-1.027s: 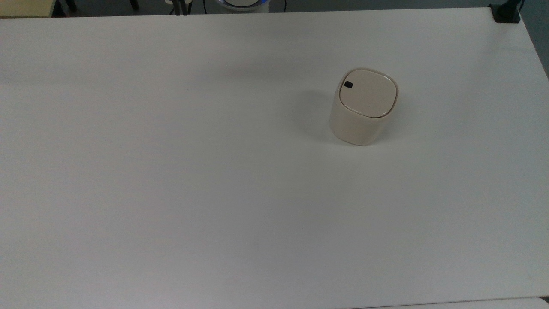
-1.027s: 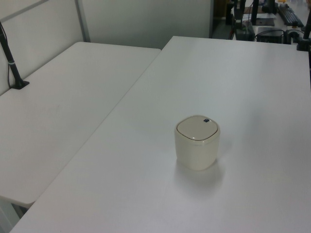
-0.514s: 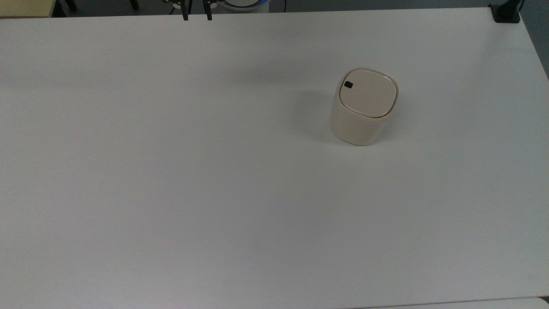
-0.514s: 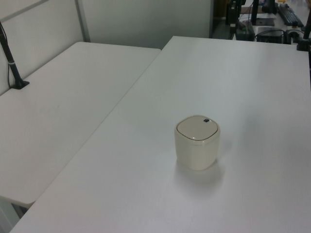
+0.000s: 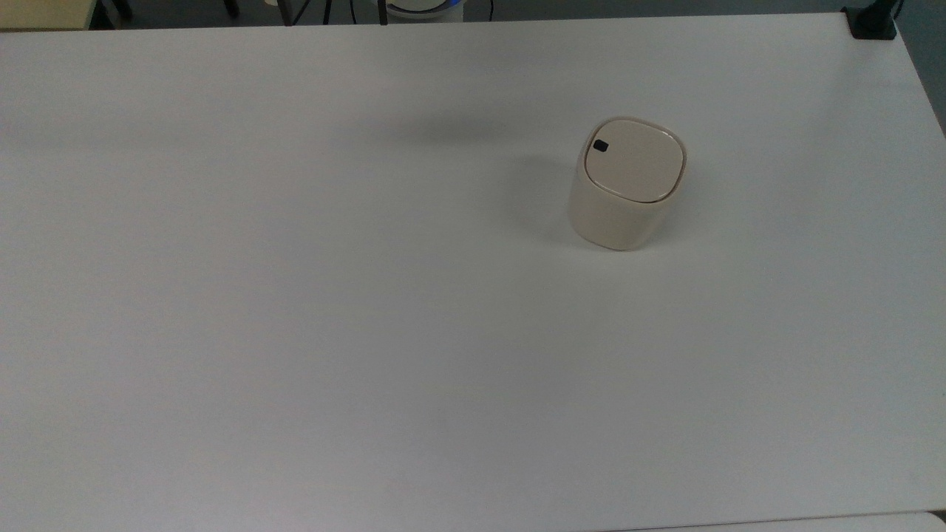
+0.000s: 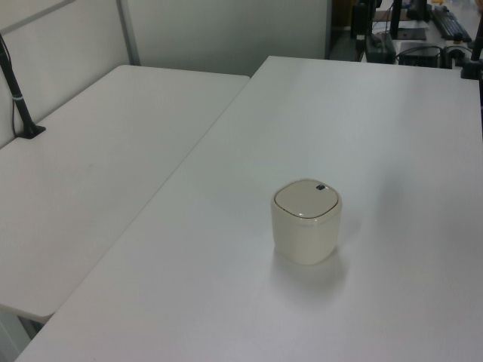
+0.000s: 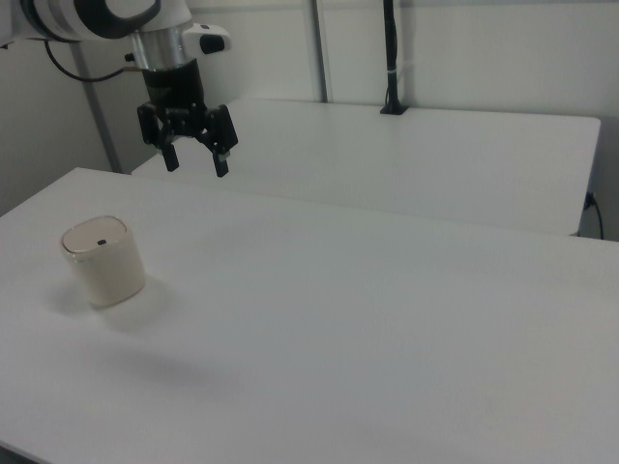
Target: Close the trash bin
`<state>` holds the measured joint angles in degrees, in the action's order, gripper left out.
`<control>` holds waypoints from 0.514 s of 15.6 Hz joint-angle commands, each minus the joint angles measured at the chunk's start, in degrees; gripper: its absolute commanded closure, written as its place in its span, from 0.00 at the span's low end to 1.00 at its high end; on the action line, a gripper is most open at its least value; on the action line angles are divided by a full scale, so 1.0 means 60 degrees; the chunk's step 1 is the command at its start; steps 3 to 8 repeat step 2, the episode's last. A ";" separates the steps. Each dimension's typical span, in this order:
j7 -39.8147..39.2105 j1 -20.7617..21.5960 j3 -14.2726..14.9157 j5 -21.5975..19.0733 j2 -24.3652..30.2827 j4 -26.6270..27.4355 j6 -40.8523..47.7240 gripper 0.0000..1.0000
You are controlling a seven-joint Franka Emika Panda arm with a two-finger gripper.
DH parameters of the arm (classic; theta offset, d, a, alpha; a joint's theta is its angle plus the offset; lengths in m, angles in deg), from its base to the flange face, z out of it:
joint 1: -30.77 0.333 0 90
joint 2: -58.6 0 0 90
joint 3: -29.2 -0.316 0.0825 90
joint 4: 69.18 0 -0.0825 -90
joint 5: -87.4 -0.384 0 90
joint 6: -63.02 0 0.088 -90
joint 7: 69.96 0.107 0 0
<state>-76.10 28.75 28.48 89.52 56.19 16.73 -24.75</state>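
A wide white table point(image 5: 295, 332) takes up nearly all of the top view, and in the right view it runs from the lower left to the right edge of the frame. A second white table point(image 7: 435, 155) stands behind it in the upper middle of the right view, with a black pole point(image 7: 391, 58) rising from its far side.

The robot arm point(image 7: 106, 19) enters at the upper left of the right view and hangs down over the near table's far edge. Its gripper point(image 7: 194, 162) points downward with the two black fingers point(image 7: 221, 155) spread apart and nothing between them, high above the tabletop.

The trash bin point(image 5: 624, 185) stands upright on the table, in the upper right part of the top view, at the lower middle of the left view point(image 6: 306, 221) and at the left side of the right view point(image 7: 103, 261). Its flat lid point(image 5: 632, 159) lies level in the rim, and a small black mark point(image 5: 600, 146) sits at the lid's upper left corner in the top view. No dark gap shows around the lid, so it looks already down.

Judged from this, the closing itself seems finished, with the gripper well apart from the bin. If any move is left, it would be a light downward press on the lid to make sure it sits flush, which calls for bringing the gripper over the bin first.
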 commanded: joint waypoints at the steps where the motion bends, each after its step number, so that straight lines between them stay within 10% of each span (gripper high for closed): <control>1: 0.0144 0.0132 0.0136 -0.0002 0.0182 0.0228 -0.0254 0.00; 8: 0.0130 0.0132 0.0136 0.0012 0.0182 0.0228 -0.0254 0.00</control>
